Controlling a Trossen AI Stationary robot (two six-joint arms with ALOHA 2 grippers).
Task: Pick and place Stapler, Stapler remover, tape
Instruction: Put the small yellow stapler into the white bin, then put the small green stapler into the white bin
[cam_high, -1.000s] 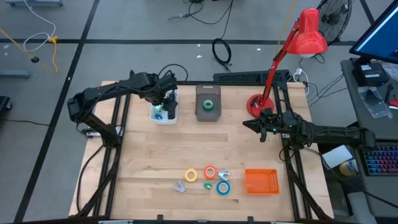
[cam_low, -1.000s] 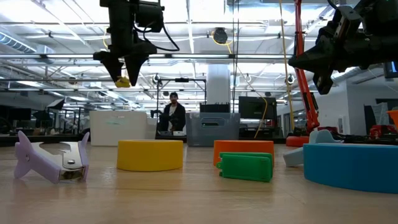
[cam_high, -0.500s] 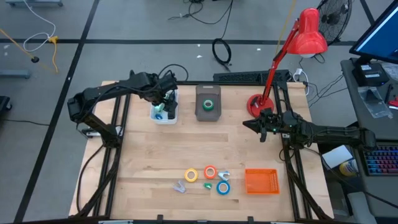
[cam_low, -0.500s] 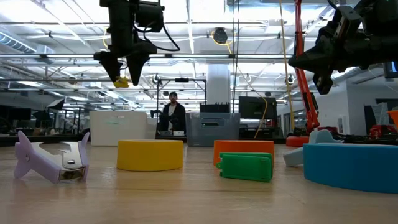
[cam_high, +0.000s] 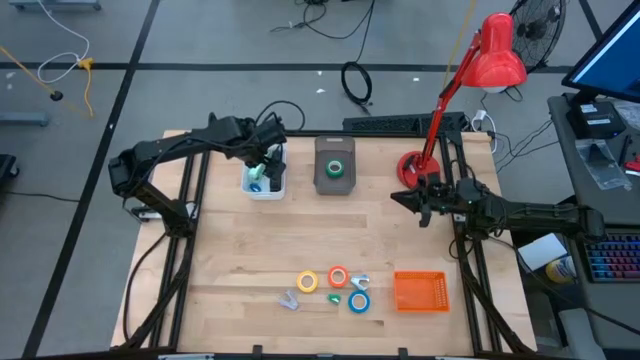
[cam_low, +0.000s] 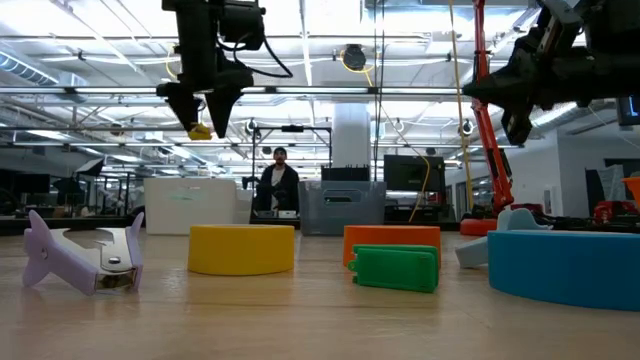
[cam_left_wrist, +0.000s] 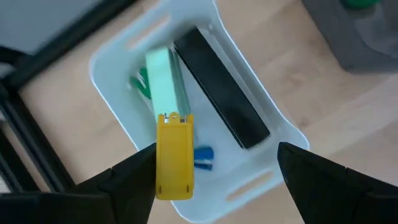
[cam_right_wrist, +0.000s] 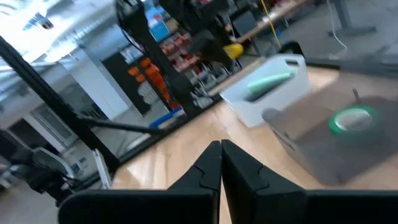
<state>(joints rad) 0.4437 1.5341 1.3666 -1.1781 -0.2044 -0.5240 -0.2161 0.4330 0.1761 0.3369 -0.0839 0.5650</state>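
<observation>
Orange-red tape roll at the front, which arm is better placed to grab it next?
Right, probably: the right claw hangs empty nearer the orange-red tape roll, while the left claw is over the white bin.

Yellow stapler (cam_low: 201, 131) beside left gripper (cam_low: 203, 117)

Green tape roll (cam_right_wrist: 352, 118) blurred in grey bin (cam_right_wrist: 348, 146); blue roll (cam_low: 570, 265) edge-cropped.

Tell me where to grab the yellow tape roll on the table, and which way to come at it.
The yellow tape roll lies flat with its hole facing up, a low wide ring, so come straight down from above. Probably best to pinch its wall, one finger in the hole and one outside. Take it on the side facing away from the orange-red roll, which sits close beside it and leaves little finger room there.
</observation>
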